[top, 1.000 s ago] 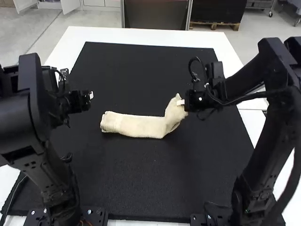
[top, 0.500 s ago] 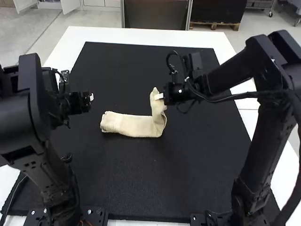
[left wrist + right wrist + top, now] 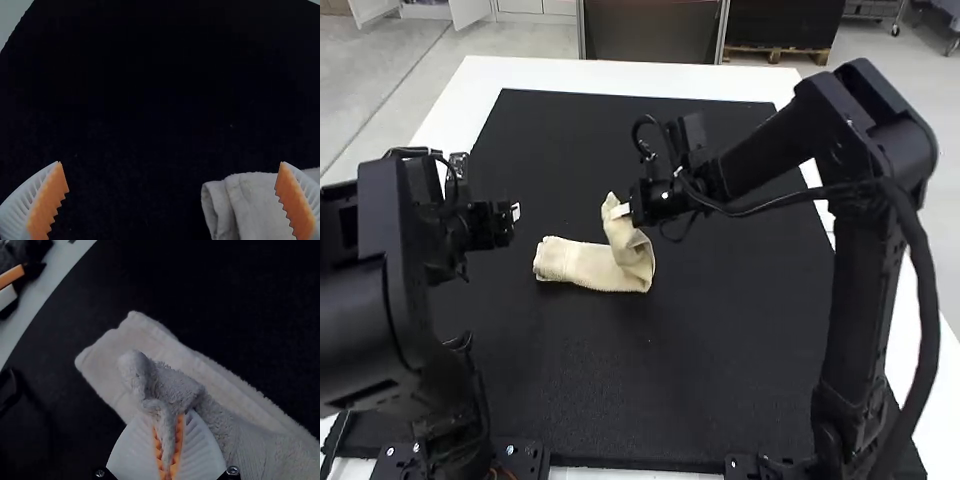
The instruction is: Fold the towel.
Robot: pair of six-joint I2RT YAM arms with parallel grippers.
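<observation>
The cream towel (image 3: 582, 263) lies as a narrow folded strip on the black mat, its right end lifted and curled back over the strip. My right gripper (image 3: 622, 211) holds that raised end above the mat. In the right wrist view the gripper (image 3: 168, 445) is shut on a bunched bit of towel (image 3: 175, 385), with the flat strip beneath. My left gripper (image 3: 515, 212) is off the towel's left end. Seen in the left wrist view, the left gripper (image 3: 172, 197) stands wide open, with the towel's folded end (image 3: 250, 200) near one finger.
The black mat (image 3: 720, 380) covers most of the white table (image 3: 620, 78), whose edge shows along the back. Both arms' bases stand at the near edge, with a cable looping beside the right arm.
My right gripper has moved left with the towel's end in it, bending it from the right side back over the strip. The left gripper has stayed in place.
</observation>
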